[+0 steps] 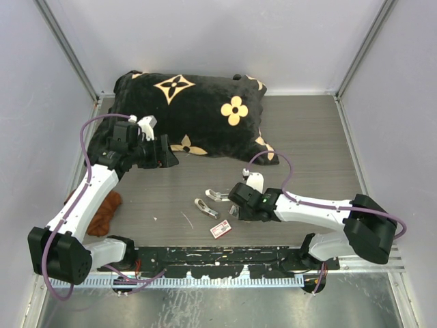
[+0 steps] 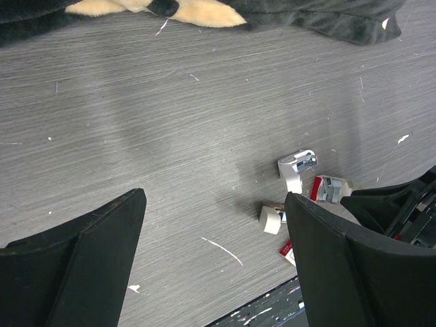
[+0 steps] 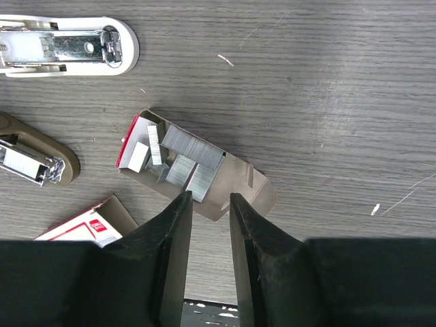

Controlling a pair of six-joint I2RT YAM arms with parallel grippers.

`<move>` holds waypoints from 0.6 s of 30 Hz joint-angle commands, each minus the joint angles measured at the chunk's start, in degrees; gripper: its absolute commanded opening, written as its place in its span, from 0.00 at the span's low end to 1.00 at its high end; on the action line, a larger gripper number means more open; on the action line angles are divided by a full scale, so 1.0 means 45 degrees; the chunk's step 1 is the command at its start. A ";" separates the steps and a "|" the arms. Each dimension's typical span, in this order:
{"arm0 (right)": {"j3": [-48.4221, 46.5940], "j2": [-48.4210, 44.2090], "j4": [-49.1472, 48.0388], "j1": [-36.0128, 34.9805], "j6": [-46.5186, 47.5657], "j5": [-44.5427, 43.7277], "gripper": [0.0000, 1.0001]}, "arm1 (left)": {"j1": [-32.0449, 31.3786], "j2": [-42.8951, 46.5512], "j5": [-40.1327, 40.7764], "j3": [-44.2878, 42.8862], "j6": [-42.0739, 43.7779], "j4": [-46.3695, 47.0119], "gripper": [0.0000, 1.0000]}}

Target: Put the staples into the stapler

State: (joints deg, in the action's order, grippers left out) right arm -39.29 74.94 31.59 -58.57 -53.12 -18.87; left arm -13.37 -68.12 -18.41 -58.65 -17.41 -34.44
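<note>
Two staplers lie opened out on the table, a white one and a beige one (image 3: 34, 160); they also show in the top view (image 1: 210, 201). The staples (image 3: 184, 157) are silvery strips in a small grey tray with a red end. The red-and-white box (image 3: 88, 225) lies next to it, near the table's front edge (image 1: 220, 229). My right gripper (image 3: 208, 199) hovers over the tray's near edge, jaws a narrow gap apart and empty. My left gripper (image 2: 214, 194) is wide open and empty, by the pillow (image 1: 167, 154).
A large black pillow (image 1: 198, 109) with gold flowers fills the back of the table. A brown cloth (image 1: 106, 212) lies at the left by the left arm. The left wrist view shows the staplers (image 2: 298, 167) and the tray (image 2: 330, 189).
</note>
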 commanded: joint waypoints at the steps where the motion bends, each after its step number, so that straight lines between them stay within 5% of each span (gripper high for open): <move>1: -0.0161 0.0133 -0.0257 -0.0146 -0.0380 -0.0694 0.34 | 0.0061 0.0134 -0.0187 -0.0190 0.0021 0.0308 0.85; 18: -0.0850 0.0486 -0.0592 -0.0135 -0.0289 -0.1717 0.35 | 0.0076 0.0112 -0.0188 -0.0190 0.0021 0.0306 0.85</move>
State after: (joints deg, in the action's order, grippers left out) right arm -40.32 76.31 30.83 -58.94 -54.35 -23.22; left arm -13.37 -68.14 -18.39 -58.65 -17.41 -34.48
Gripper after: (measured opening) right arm 0.346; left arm 0.852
